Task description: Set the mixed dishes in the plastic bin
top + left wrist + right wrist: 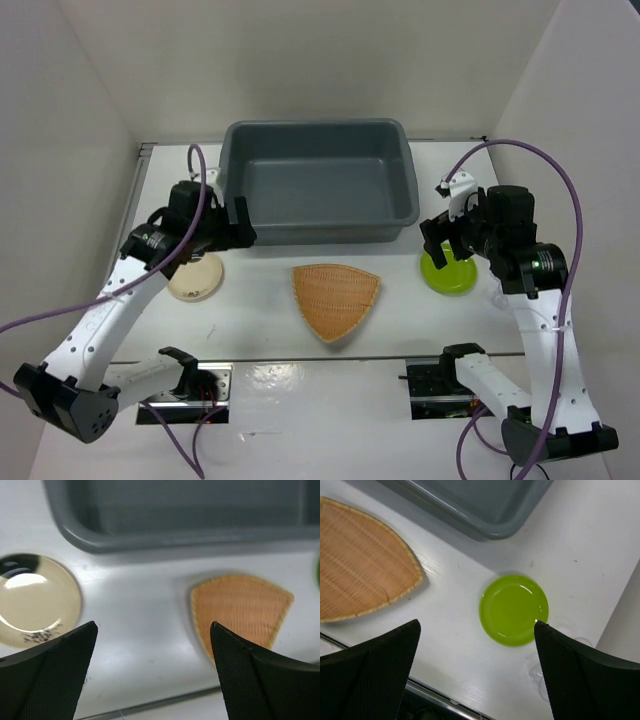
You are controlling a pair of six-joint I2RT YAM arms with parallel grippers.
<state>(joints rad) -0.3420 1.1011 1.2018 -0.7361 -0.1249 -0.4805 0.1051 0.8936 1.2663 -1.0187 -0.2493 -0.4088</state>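
Nothing is in the plastic bin (pixel 318 190) yet. It sits empty at the upper centre of the top view, so I'd say the whole job is still to do. The woven plate (pixel 336 299) lies at centre just below the bin. The lime-green plate (pixel 450 273) is to its right, under the right gripper (pixel 449 243). The cream saucer (pixel 195 278) is at left, near the left gripper (pixel 222 228). Both grippers hang with jaws spread wide, holding nothing. The left wrist view shows the saucer's dark speckled mark near its lower edge, which is lost from above. The right wrist view catches what look like faint clear cups (pixel 540 674) at lower right, partly hidden by the arm in the top view.
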